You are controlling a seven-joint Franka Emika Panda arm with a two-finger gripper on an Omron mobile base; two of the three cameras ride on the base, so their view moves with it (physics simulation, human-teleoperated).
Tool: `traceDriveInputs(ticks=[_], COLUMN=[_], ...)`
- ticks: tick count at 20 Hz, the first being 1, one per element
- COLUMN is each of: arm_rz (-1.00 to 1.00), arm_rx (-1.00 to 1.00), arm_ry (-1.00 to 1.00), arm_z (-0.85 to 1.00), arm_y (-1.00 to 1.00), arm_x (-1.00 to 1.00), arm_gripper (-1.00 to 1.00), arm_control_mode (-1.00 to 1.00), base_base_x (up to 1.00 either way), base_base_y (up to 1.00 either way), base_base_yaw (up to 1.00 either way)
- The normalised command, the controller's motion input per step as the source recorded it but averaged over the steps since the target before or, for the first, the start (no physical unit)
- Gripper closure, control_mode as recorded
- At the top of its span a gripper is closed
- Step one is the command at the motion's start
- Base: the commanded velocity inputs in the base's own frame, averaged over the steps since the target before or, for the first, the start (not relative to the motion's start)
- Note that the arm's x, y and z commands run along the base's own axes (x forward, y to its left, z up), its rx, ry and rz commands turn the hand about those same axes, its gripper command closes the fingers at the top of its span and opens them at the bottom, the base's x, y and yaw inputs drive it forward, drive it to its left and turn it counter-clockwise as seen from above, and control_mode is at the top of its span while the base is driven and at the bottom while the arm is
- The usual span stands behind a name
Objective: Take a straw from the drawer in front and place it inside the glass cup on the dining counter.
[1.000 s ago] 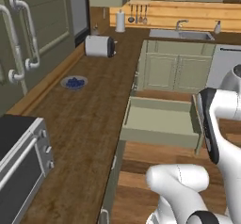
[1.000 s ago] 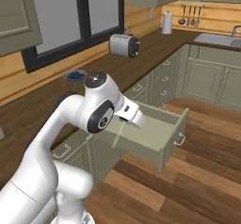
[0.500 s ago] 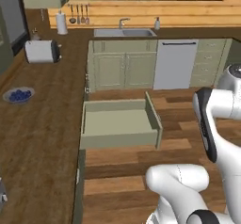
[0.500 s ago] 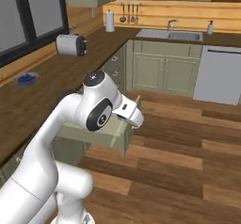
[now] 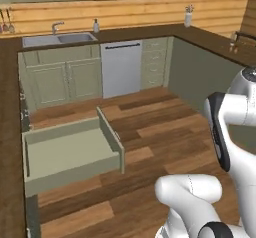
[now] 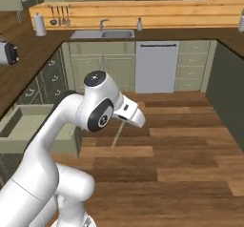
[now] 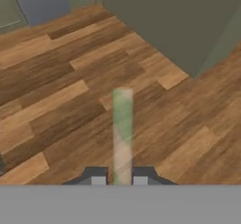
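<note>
Here the gripper (image 7: 118, 180) is closed on the straw (image 7: 122, 136), which sticks out from between the two finger tips over bare wood floor (image 7: 56, 96) in the hand view. In the right base view the same pale stick (image 6: 117, 134) hangs slanting down from the hand, held by one end only. That, I judge, is the main risk: a thin, smooth stick pinched at its end could pivot or slip out during the carry, or catch on cabinetry. Farther off, the drawer (image 5: 70, 152) stands pulled out and empty-looking at the left, so the robot could clip it if it turns that way. Beyond, the dining counter (image 5: 220, 44) runs along the right. Small things stand near its far end, too small to tell whether one is the cup, so aiming the straw cannot yet be judged.
</note>
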Motion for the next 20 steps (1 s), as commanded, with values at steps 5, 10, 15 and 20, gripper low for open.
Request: traceDriveInputs(ticks=[5, 10, 15, 20], arm_rz=[0.0, 0.0, 0.0, 0.0], arm_rx=[0.0, 0.0, 0.0, 0.0], arm_ry=[0.0, 0.0, 0.0, 0.0], arm_z=[0.0, 0.0, 0.0, 0.0], arm_y=[0.0, 0.0, 0.0, 0.0], arm_x=[0.0, 0.0, 0.0, 0.0], arm_gripper=[1.0, 1.0, 1.0, 1.0], arm_control_mode=[1.0, 1.0, 1.0, 1.0], base_base_x=[-0.16, -0.05, 0.14, 0.8], base_base_y=[-0.02, -0.02, -0.07, -0.25], base_base_yaw=[-0.73, -0.71, -0.63, -0.52])
